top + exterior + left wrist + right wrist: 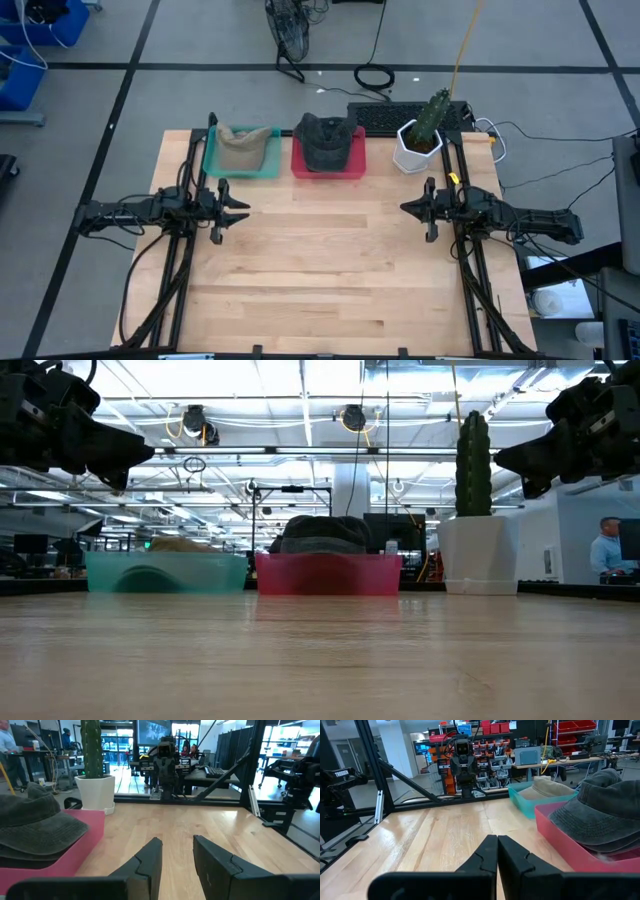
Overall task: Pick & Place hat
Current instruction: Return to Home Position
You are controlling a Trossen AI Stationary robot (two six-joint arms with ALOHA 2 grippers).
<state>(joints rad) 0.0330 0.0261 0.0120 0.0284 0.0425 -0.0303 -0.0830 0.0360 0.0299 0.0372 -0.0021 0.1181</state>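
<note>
Dark caps [327,140] lay in the red bin [299,166] at the worktop's [320,270] far edge, while the left tool [177,840] hovered open and empty and the right tool [497,838] was closed and empty.

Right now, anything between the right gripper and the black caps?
Nothing visible: bare tabletop between the right gripper and the black caps in the red bin. The potted cactus stands beside the bin, off that line.

No legible text in any view. In the right wrist view, a small white label [343,773] sat on a dark arm part [340,782] beyond the desk [435,830] edge, lettering too small to read. Blue sign [465,729] in the room behind: unreadable. In the left wrist view, lit screen [155,730] far off, content unreadable.
</note>
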